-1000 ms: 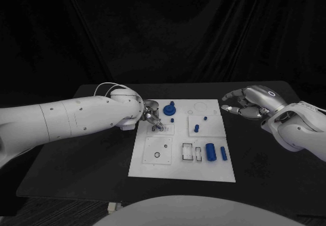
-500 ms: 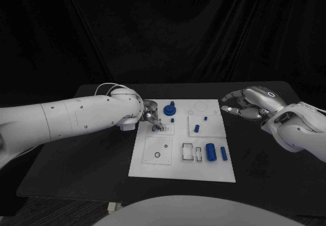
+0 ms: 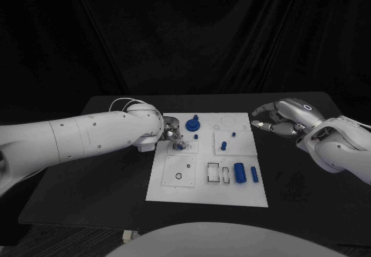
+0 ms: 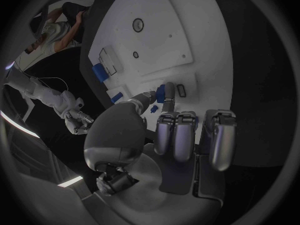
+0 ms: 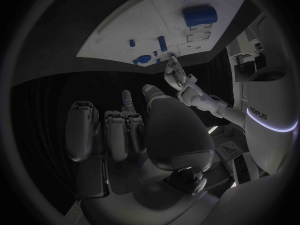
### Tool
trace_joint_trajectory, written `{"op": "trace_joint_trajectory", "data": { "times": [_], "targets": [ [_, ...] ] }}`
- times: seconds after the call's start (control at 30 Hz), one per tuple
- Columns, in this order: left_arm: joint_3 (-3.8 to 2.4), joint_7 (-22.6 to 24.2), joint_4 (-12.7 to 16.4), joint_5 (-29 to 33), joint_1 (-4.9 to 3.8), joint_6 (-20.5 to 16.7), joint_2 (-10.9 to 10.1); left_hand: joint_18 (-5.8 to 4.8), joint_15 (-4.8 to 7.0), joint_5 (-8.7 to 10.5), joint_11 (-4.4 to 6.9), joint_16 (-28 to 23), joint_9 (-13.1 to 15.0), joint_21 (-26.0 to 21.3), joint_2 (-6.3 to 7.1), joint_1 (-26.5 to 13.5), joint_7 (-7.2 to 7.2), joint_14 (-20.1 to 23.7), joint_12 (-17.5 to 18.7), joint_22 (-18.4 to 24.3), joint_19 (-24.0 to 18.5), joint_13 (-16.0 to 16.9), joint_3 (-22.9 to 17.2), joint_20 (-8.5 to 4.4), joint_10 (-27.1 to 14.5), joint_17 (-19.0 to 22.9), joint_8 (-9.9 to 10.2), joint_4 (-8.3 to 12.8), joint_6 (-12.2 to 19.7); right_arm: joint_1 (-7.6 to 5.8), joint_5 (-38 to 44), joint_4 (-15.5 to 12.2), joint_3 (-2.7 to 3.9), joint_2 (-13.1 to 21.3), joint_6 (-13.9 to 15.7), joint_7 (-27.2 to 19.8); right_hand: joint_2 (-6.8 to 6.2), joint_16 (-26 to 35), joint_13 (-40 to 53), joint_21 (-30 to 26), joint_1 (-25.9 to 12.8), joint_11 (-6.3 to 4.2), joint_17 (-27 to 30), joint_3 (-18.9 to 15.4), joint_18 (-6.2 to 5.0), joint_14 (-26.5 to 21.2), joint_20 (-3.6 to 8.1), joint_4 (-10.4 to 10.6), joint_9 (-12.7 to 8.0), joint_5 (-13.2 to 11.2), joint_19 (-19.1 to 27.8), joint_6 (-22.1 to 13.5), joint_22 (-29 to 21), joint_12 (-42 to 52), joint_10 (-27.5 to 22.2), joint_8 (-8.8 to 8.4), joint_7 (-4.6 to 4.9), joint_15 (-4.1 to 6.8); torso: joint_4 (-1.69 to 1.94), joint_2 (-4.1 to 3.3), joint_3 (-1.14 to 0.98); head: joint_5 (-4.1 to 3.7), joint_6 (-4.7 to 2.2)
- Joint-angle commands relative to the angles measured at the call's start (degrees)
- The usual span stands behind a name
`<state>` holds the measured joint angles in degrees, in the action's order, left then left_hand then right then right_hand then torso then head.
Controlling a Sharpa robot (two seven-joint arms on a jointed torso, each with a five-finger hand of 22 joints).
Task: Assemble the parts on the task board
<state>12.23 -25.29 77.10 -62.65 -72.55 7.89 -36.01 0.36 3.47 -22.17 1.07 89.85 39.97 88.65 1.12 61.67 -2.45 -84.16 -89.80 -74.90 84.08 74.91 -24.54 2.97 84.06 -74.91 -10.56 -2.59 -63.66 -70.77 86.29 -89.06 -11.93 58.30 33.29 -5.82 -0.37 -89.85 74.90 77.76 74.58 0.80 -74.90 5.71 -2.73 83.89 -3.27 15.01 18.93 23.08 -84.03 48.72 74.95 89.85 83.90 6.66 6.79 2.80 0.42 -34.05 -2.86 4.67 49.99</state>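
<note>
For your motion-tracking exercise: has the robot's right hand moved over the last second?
No, barely if at all. In the head view the right hand hangs just off the white board's far right corner, as before, holding nothing.

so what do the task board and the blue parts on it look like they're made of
The task board looks like rigid white plastic, matte: flat, even, no glare, with cut recesses. The blue parts look like moulded or printed plastic, uniform in colour with a dull sheen. Neither can be confirmed by sight.

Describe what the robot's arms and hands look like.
Both arms are smooth white shells dotted with small dark screws. A thin white cable loops above the left arm near its wrist. Each arm ends in a silver metallic hand, left hand and right hand, with segmented fingers.
</note>
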Motion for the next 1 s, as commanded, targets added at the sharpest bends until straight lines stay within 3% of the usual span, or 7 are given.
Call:
{"op": "trace_joint_trajectory", "data": {
  "times": [0.03, 0.43, 1.0],
  "targets": [
    [-0.05, 1.11, -0.03, 0.73, 0.37, -2.44, 0.14, 0.26, 0.37, 0.27, 0.2, 0.15, 0.09, -0.2, -0.04, -0.53, -0.03, -5.84, -0.2, -13.6, 4.26, 15.09, -0.13, -0.29, 5.94, -15.09, -0.16, -0.12, 0.26, 0.15, 0.12, 0.03, 0.04, 0.02, -0.38, 1.01, -0.19, -0.15, 15.1, -0.38, 0.61, 0.35, -15.1, 0.46, -0.31, 6.11, -0.47, 0.0, -0.11, 0.48, -0.18, 0.34, 11.0, 0.15, 6.1, -0.37, -0.16, -0.26, 0.02, -0.01, -0.02, -0.01, 0.01],
    [-0.05, 2.55, 0.92, 0.72, 0.93, -6.15, -0.49, 0.36, 0.34, 0.34, 0.16, 0.15, 0.27, -0.48, -0.07, -0.46, -0.1, -5.84, -0.2, -13.35, 3.98, 15.09, -0.39, -0.28, 5.94, -15.09, -0.02, -0.06, 0.76, 0.16, 0.12, 0.11, 0.04, 0.13, -0.59, 1.38, -0.13, -0.15, 15.1, -0.8, 0.83, 0.34, -15.1, 0.65, -0.41, 6.11, -0.47, -0.06, -0.2, 0.78, 0.01, 0.25, 10.87, 0.15, 6.1, -0.45, -0.16, -0.26, 0.02, 0.0, 0.0, 0.15, 0.01],
    [-0.05, 2.31, 0.75, 0.72, 1.45, -5.48, -0.52, 0.46, 0.3, 0.3, 0.09, 0.15, 0.38, -0.74, -0.18, -0.47, -0.2, -5.84, -0.2, -13.11, 3.72, 15.09, -0.58, -0.26, 5.94, -15.09, 0.06, -0.12, 1.02, 0.44, 0.12, 0.26, 0.04, 0.0, -1.14, 1.77, -0.12, -0.15, 15.1, -1.47, 1.35, 0.37, -15.1, 1.04, -0.55, 6.11, -0.47, -0.31, -0.38, 1.22, 0.3, 0.2, 10.67, 0.15, 6.1, -0.54, -0.1, -0.28, 0.08, 0.1, -0.01, 0.29, 0.01]
  ]
}}
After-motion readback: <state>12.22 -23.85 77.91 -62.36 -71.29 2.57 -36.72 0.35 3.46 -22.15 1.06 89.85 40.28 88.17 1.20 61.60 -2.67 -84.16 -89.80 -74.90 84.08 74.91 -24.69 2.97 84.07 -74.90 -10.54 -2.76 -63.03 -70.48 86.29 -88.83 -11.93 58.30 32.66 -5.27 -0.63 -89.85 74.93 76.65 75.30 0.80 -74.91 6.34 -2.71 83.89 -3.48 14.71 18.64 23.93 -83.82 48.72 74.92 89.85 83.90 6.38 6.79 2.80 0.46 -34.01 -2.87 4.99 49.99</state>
